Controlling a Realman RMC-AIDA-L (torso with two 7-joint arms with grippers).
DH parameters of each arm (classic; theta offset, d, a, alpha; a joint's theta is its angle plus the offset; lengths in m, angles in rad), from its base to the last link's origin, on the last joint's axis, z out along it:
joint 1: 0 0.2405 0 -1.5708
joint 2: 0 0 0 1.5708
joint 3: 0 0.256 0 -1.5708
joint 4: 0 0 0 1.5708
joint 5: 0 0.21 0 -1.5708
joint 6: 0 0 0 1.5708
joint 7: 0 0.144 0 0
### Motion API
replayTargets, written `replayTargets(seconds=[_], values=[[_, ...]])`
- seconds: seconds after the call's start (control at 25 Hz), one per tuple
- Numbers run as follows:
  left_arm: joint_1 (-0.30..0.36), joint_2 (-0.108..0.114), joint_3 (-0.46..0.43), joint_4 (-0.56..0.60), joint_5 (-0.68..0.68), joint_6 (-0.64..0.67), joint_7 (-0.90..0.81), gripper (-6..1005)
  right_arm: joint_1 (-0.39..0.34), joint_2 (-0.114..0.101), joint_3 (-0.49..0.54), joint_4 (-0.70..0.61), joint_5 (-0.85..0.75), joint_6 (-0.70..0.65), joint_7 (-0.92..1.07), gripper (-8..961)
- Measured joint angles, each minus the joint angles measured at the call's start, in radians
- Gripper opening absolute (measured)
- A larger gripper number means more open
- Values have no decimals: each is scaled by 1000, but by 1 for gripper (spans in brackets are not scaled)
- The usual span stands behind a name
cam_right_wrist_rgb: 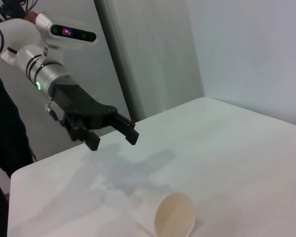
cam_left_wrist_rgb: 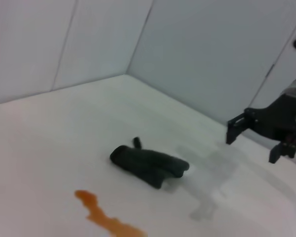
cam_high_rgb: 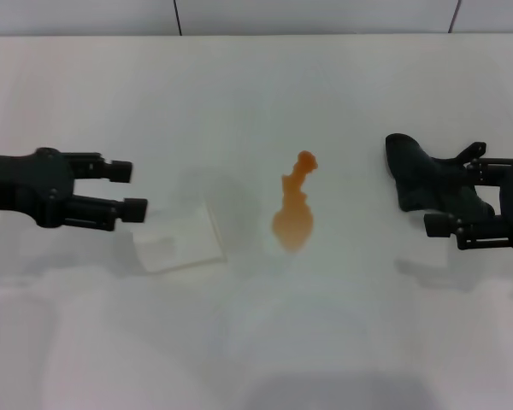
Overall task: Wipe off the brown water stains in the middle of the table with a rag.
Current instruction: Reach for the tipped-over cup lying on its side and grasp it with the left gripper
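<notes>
The brown water stains [cam_high_rgb: 294, 211] sit in the middle of the table [cam_high_rgb: 256, 94], an orange puddle with a rounded near blob and a narrow far end, nothing touching it. Off on the robot's right lies the rag [cam_high_rgb: 426, 175], a dark lump resting on the surface with the right gripper [cam_high_rgb: 449, 199] just beside it, fingers spread and not clamped on the cloth. Over on the left, the left gripper [cam_high_rgb: 130, 189] hangs above the table with fingers apart, a white cup [cam_high_rgb: 178, 237] lying on its side just by it.

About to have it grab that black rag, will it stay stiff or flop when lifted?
Probably floppy: the rag lies in soft lumpy folds on the table. Likely light, and unlikely to roll. The open right pincer is beside it; loose ends may droop.
</notes>
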Motion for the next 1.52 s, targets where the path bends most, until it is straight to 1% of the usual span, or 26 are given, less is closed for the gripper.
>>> replayTargets(seconds=[0.12,0.28,0.4,0.44,0.48,0.6,0.64,0.84,1.0,1.16,1.28,1.52], values=[[-17,-2,0,-58,24,1,-13,878,0,0,-2,2,0,0,1,771],[-59,-5,0,-122,95,-1,-18,878,0,0,-4,2,1,4,10,771],[-70,-5,0,-130,115,-3,-18,878,0,0,-11,5,1,8,11,771],[-115,-5,1,-139,188,-16,-14,878,1,0,-15,11,1,13,12,771],[-118,-5,1,-138,193,-18,-14,878,1,0,-16,13,2,14,12,771],[-180,-5,2,-139,308,-57,-11,878,2,0,-20,17,9,18,13,771],[-180,-5,2,-139,308,-57,-11,878,2,1,-23,19,13,20,13,770],[-255,-9,2,-131,442,-120,1,877,3,1,-52,29,25,58,13,770],[-277,-10,2,-130,469,-135,25,877,3,1,-57,30,27,65,13,770],[-291,-11,2,-129,471,-139,57,877,1,1,-83,30,49,82,13,770],[-297,-19,2,-129,472,-141,77,877,1,2,-91,30,52,90,17,770],[-310,-64,2,-128,495,-174,101,877,4,2,-91,28,52,100,25,770]])
